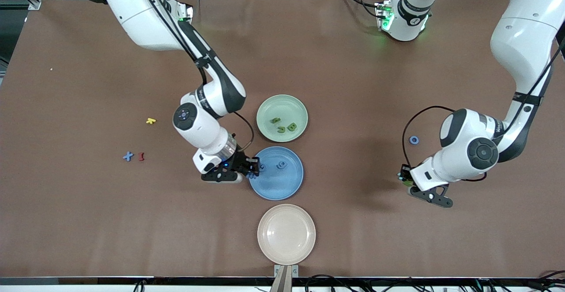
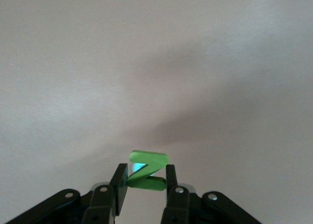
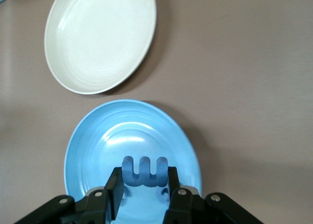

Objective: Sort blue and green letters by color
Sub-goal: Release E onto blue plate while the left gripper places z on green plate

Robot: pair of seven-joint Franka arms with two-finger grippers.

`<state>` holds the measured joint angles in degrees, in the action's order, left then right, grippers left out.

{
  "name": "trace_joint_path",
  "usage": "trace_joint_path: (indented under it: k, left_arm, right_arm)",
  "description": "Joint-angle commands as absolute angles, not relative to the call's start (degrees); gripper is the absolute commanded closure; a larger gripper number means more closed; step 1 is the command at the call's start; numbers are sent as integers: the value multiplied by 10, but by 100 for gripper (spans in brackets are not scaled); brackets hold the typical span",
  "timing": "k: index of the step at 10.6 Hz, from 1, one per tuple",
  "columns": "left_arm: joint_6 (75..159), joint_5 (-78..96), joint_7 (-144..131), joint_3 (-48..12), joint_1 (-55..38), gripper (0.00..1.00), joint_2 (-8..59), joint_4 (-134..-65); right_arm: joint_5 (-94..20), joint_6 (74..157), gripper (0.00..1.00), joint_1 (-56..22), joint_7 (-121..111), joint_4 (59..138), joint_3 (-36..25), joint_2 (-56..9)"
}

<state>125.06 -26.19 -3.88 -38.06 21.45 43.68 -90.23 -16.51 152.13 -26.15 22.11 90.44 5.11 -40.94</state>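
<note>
So, right gripper (image 3: 144,190) over the blue plate's (image 1: 291,185) rim, jaws pinched on a blue m-shaped letter (image 3: 144,171). Left gripper (image 2: 144,185) up over bare worktop (image 1: 353,84) toward the left arm's end, clamped on a green N-like letter (image 2: 146,171). Probably featherlight, stiff, a bit slick; best nipped by opposite side edges, mid-body, gently

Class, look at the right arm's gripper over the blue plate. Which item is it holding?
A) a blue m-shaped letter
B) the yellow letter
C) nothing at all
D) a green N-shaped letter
A: in the right wrist view the right gripper is shut on the blue m-shaped letter, held over the blue plate.
</note>
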Motion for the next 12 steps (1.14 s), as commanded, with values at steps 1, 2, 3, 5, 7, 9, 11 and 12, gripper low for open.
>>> trace_joint_path:
  k: [1,2,3,5,7,9,11,12]
  left_arm:
    - [1221,-249,-128,-427,215,100,426,-915]
    - [1206,-249,-170,-442,208,100,426,-915]
    - [1194,-250,-203,-451,196,100,426,-913]
    - [1193,-250,-250,-454,177,100,426,-914]
    - [1192,-249,-331,-478,156,100,426,-914]
    - [1194,-248,-417,-503,124,100,434,-909]
    - [1201,-249,-514,-501,59,100,439,-896]
    - [1203,-251,-562,-492,18,100,446,-882]
  right_arm:
    - [-172,1554,53,-286,221,861,67,-455]
    - [-173,1555,41,-292,225,861,68,-456]
    - [-176,1554,0,-299,235,862,68,-456]
    - [-174,1550,0,-302,244,866,69,-455]
    - [-171,1530,0,-296,239,882,68,-441]
    - [-166,1514,0,-274,222,926,68,-414]
    - [-163,1513,0,-232,171,973,68,-379]
    - [-163,1511,0,-215,146,997,68,-358]
